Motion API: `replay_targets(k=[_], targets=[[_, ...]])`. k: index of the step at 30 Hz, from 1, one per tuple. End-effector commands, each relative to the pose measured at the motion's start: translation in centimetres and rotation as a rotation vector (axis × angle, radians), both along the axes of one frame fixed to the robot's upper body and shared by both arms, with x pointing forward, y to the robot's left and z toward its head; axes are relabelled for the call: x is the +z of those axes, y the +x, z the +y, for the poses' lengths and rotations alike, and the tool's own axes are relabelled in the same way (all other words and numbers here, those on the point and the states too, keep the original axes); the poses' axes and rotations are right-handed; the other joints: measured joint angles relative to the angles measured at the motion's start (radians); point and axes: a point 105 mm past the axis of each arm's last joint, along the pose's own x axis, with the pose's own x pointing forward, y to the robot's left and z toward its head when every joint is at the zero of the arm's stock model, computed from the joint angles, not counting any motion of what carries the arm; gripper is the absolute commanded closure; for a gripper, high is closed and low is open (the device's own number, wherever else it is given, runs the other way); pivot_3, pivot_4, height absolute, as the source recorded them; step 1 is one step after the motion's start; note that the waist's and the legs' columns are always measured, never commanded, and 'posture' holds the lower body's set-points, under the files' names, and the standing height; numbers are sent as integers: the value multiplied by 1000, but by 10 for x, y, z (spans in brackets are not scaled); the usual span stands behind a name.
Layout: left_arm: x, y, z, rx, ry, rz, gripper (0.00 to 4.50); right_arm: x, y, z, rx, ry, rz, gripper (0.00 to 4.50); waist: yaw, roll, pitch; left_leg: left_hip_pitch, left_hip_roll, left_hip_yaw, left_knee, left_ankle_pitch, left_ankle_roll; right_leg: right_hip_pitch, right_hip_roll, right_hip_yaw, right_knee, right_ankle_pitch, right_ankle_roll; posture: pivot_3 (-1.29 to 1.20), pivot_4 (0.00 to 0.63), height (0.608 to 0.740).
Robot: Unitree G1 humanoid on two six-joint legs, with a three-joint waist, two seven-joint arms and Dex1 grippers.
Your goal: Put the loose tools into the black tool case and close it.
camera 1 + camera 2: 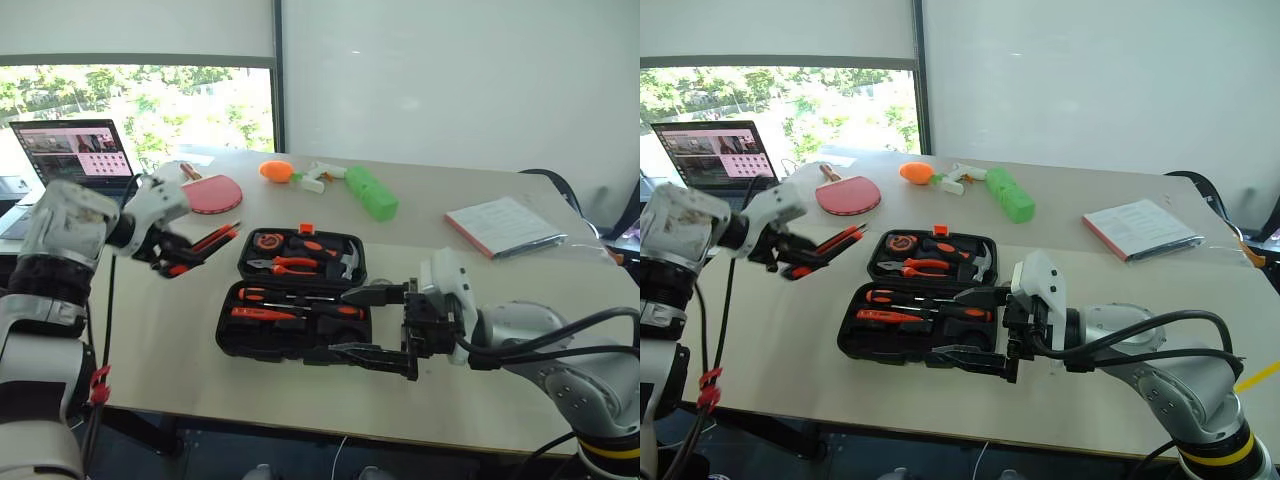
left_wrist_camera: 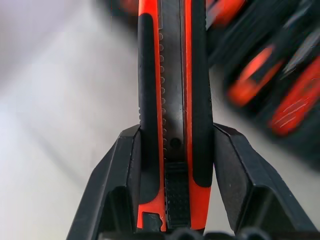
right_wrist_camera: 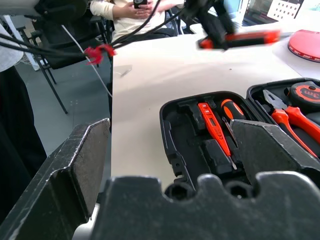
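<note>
**Utility knife held above the table, left of the open case**

The left gripper (image 1: 178, 255) clamps the black-orange utility knife (image 1: 205, 245) between its fingers, lifted off the table (image 1: 160, 350). Just to its right, the black tool case (image 1: 295, 300) lies open, screwdrivers and pliers in its slots. At the case's near right corner the right gripper (image 1: 375, 325) hovers, jaws spread wide and empty.

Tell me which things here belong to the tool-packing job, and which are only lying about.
Job: utility knife held by left gripper; black tool case, open; screwdrivers in it.

Lying about: red paddle, green block, laptop, booklet.
</note>
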Motion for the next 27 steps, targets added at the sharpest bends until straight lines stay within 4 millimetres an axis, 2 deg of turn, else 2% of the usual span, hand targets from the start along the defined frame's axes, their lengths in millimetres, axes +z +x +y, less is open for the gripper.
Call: replay_targets(k=[1, 7, 10, 14, 22, 27], targets=[[-9, -26, -47, -278, 94, 37, 2877, 7, -6, 0, 7, 3, -31, 0, -6, 0, 0, 0, 0, 0, 0, 0, 0, 0, 0, 0, 0, 0, 0, 0, 150, 738], [-43, -49, -77, -446, 228, 82, 2877, 3, -9, -1, -12, -3, -21, 0, -17, 0, 0, 2, 1, 0, 0, 0, 0, 0, 2, 1, 0, 0, -1, 0, 150, 738], [-60, -50, -78, -429, 269, 116, 2877, 3, -9, -3, -31, -1, -20, 0, -17, 0, 0, 4, 1, 0, 0, 0, 0, 1, 2, 2, 1, 0, -1, 0, 150, 738], [-79, -54, -70, -447, 342, 146, 2877, 2, -10, -5, -59, 8, -18, 0, -14, 0, 0, 4, 1, 0, 1, 0, 0, 1, 3, 2, 1, 0, -1, 0, 150, 738], [-93, -61, -79, -485, 317, 206, 2877, 2, -9, -5, -80, 20, -12, 0, -13, 0, 0, 5, 0, 0, 1, 0, 0, 3, 2, 2, 0, -1, -1, 0, 150, 738], [-98, -53, -83, -452, 323, 193, 2877, 2, -9, -4, -84, 21, -13, 0, -8, 1, -1, 6, 0, 0, 1, 0, 0, 4, 2, 2, 0, -1, -1, 0, 150, 738]])
